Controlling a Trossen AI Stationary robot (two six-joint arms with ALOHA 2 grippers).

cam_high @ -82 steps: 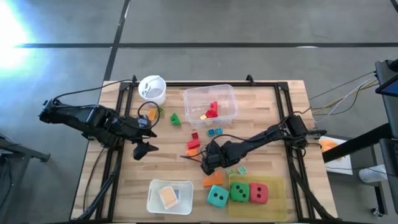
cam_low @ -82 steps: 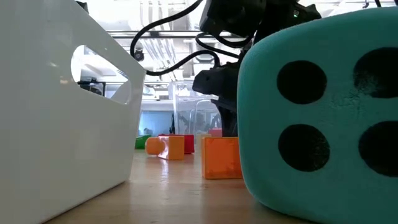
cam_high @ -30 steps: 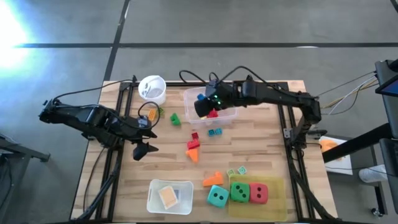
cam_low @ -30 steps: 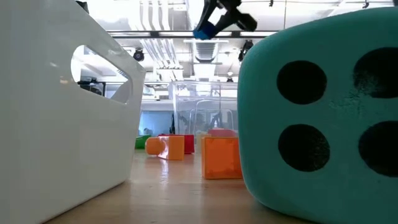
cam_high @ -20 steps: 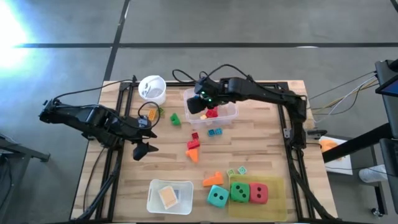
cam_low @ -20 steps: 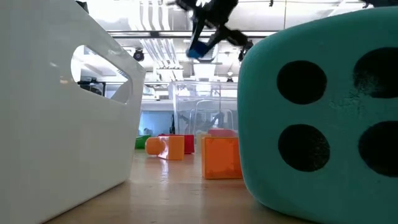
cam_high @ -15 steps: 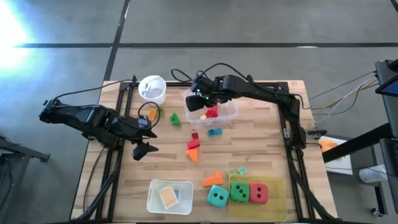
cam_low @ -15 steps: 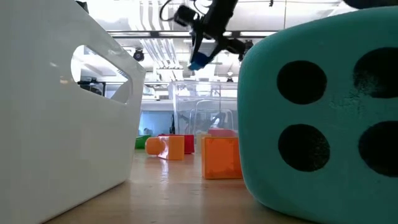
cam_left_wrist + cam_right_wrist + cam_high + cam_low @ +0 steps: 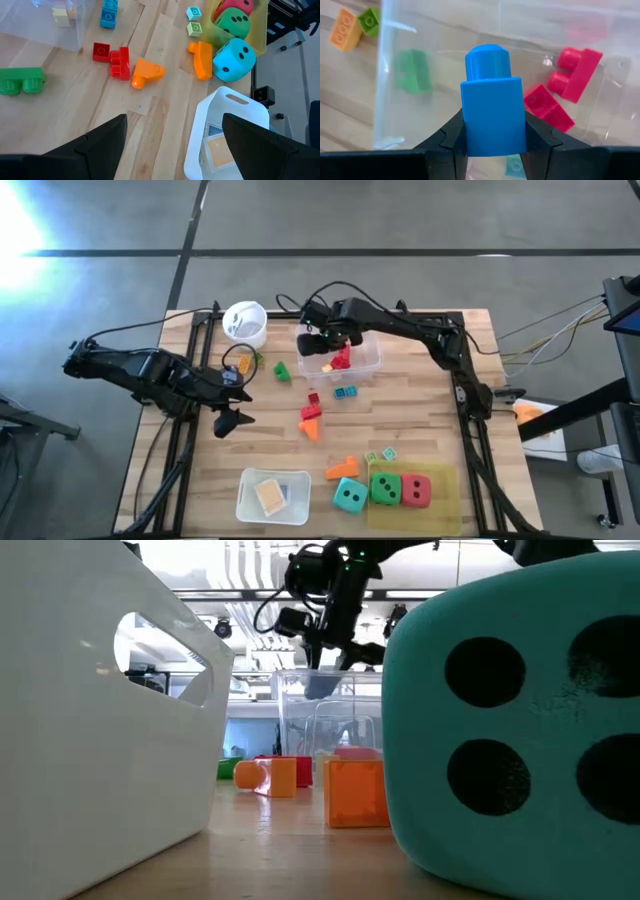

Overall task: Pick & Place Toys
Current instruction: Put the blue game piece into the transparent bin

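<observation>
At the left of the high view the left gripper hangs over bare table, its fingers spread apart with nothing between them. Just above it, near the upper left of the tabletop, stands a white cup, with a green block to its right. In the lower middle sits a white bin. Moving right, a red block and an orange block lie close together mid-table. Above them, at upper centre, is the clear tub, and the right gripper hovers over its left end, clamped on a blue block. That block sits squarely between the dark fingers, stud pointing away from the wrist, above the tub's inside; red blocks lie on the tub floor beyond it. Lower right of the table: a teal die, green die and red die side by side
</observation>
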